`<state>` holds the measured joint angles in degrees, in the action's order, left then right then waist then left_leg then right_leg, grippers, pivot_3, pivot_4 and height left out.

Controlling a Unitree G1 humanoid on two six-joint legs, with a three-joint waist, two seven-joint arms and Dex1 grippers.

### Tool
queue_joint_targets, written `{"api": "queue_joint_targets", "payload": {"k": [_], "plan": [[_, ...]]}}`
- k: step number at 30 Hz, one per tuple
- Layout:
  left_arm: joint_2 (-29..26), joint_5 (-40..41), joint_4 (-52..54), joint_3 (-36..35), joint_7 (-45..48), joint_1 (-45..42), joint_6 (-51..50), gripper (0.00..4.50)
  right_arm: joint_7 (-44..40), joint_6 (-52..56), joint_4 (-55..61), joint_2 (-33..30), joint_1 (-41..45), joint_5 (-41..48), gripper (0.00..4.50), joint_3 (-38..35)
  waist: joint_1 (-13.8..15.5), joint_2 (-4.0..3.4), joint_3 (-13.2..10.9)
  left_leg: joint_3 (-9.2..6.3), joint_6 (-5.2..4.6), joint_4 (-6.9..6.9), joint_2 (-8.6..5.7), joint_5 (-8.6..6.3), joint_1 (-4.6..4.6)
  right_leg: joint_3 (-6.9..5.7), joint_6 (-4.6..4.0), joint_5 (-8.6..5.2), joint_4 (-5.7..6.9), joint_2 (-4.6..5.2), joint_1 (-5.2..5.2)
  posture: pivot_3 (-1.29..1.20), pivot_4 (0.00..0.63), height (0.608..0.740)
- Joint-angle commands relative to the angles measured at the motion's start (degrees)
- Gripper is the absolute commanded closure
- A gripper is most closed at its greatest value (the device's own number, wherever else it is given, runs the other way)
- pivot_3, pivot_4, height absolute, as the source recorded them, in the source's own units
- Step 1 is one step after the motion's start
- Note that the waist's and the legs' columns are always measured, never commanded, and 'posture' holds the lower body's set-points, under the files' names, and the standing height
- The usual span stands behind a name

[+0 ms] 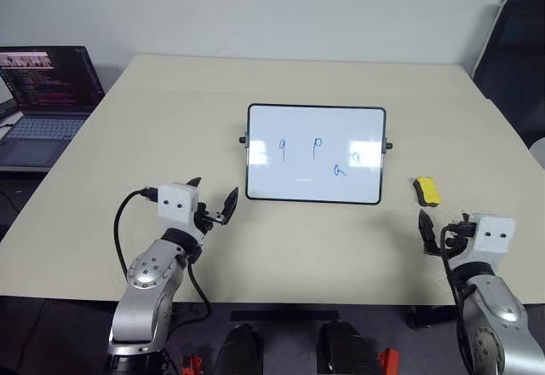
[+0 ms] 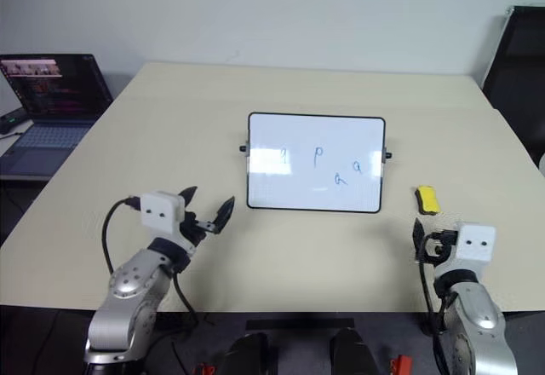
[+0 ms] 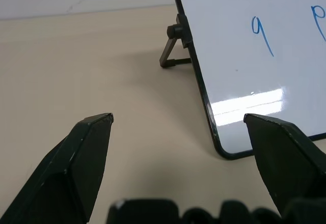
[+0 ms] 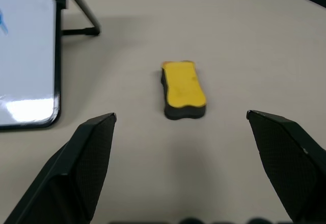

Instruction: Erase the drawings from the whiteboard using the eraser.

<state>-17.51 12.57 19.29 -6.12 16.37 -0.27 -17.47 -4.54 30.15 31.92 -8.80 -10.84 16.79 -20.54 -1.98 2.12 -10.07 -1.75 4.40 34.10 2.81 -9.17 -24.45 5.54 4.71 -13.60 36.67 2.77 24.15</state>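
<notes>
Opening step, by the look of things: nothing erased, nothing picked up; next move likely calls for bringing the right gripper (image 4: 181,119) forward over the eraser (image 4: 183,90) and closing across its narrow sides, then carrying it to the whiteboard (image 1: 315,153).

Large cream table (image 1: 170,119) under everything; pale wall behind; open laptop (image 1: 43,94) on a side surface at far left; dark panel (image 1: 519,43) at far right.

Propped mid-table on small legs, the whiteboard; across it, blue drawings (image 1: 317,147), all intact; just right of it, lying flat, yellow side up, the eraser.

Left gripper (image 1: 213,200) near the board's lower left corner, spread wide, holding nothing; right gripper likewise gaping, empty, aimed at the eraser.
</notes>
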Motion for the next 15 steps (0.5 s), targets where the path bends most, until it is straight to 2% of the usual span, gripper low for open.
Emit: {"api": "queue_joint_targets", "payload": {"k": [1,6,8,13,15], "plan": [[0.41,-0.13,1.35,0.70,-0.20,-1.55,-0.31,0.00,0.32,1.65,2.55,-1.12,1.80,2.89,0.02,-2.75,-0.04,0.00,0.00,0.01,0.07,0.00,-0.02,-0.05,0.00,0.00,0.00,0.00,-0.04,0.03,-0.01,0.00,0.150,0.740],[0.15,0.16,-1.94,0.19,1.40,-1.97,2.52,0.00,-1.80,-1.44,1.46,-3.96,2.81,1.24,0.02,-0.92,-0.09,-0.01,0.01,0.01,0.07,-0.02,-0.03,-0.05,-0.01,-0.03,0.00,0.01,-0.53,0.04,-0.07,0.00,0.150,0.740],[-1.29,1.22,-2.35,0.56,4.89,-1.93,4.44,0.00,-1.27,-1.11,2.53,-4.86,1.94,-0.82,0.02,0.77,-0.06,0.02,0.02,0.02,-0.24,-0.03,-0.03,0.14,-0.13,-0.01,0.00,0.01,-0.59,0.04,-0.14,0.00,0.150,0.740],[-5.10,5.35,-4.05,-0.49,12.85,-5.07,5.68,0.00,-3.57,3.31,5.38,-5.15,0.98,1.44,0.02,5.52,0.09,0.01,0.03,-0.02,-0.26,-0.19,-0.03,0.09,-0.30,-0.04,0.00,0.02,-0.55,0.01,-0.04,0.00,0.150,0.740],[-7.93,9.47,-3.19,0.20,19.72,-7.10,4.20,0.00,-3.75,5.02,5.96,-5.55,2.61,1.38,0.02,7.39,0.06,0.01,0.03,-0.08,-0.26,-0.19,-0.02,0.08,-0.32,-0.07,0.00,0.01,-0.55,-0.04,-0.04,0.00,0.150,0.740]]}}
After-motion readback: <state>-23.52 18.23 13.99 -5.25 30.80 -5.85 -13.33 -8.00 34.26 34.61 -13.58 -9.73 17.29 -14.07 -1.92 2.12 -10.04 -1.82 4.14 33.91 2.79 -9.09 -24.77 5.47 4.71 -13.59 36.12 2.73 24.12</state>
